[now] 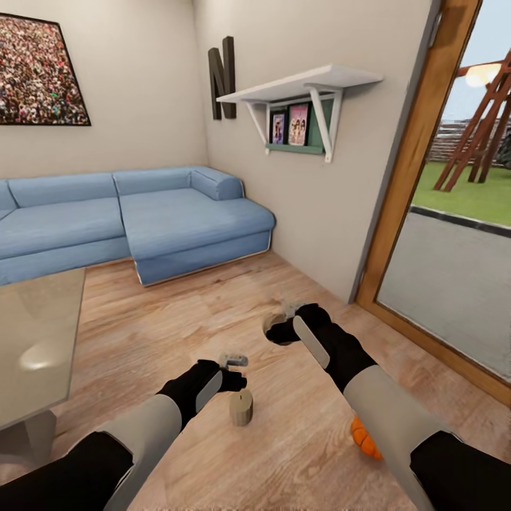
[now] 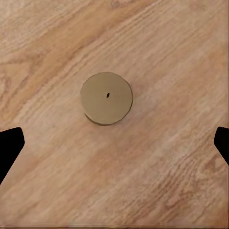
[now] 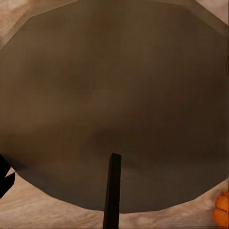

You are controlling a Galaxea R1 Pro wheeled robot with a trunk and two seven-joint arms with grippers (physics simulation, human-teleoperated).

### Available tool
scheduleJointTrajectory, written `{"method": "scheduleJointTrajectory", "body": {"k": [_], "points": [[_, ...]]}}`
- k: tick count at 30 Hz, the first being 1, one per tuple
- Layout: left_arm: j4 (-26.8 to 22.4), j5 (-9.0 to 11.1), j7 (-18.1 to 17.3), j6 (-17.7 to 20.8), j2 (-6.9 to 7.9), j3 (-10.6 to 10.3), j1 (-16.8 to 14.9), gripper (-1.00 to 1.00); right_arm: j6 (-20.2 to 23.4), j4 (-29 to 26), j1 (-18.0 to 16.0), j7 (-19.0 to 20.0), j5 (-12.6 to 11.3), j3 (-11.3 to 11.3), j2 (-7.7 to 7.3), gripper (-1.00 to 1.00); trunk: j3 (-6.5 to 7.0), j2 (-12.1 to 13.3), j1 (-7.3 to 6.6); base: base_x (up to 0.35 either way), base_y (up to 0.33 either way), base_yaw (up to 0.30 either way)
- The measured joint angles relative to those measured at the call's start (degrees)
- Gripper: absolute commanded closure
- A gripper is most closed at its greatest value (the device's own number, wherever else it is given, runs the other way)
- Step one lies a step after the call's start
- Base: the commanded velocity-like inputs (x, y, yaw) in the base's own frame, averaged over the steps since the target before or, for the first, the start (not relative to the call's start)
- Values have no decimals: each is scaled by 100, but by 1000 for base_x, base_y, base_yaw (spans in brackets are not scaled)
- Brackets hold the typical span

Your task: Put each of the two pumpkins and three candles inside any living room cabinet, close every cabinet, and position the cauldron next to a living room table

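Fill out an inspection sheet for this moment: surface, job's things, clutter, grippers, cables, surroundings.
Surface: light wood plank floor; glass-topped table at the robot's left.
Job's things: one candle upright on the floor, seen from above in the left wrist view; a second candle close under the right gripper; a pumpkin on the floor, partly hidden by the right forearm.
Clutter: nothing seen.
Grippers: left gripper open above the first candle, not touching it; right gripper at the second candle, jaw state cannot be told.
Cables: nothing seen.
Surroundings: blue corner sofa, letter N, wall shelf, glass door to a yard.
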Motion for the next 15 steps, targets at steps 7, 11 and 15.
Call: {"method": "scheduleJointTrajectory", "body": {"k": [7, 11, 15], "points": [[-137, -10, 4, 533, 0, 4, 0, -100, -7, 20, 0, -316, -13, 8, 2, 100, -219, -10, 18, 0, 0, -5], [-239, -10, 45, 738, 0, 0, 0, -100, -1, 30, 0, -408, -12, 12, 2, 100, -345, -15, 28, 0, 0, 0], [-212, -6, 64, 778, 0, 7, 0, -100, 1, 38, 0, -430, -20, 22, 9, 100, -470, -20, 39, 0, 0, 0]]}}
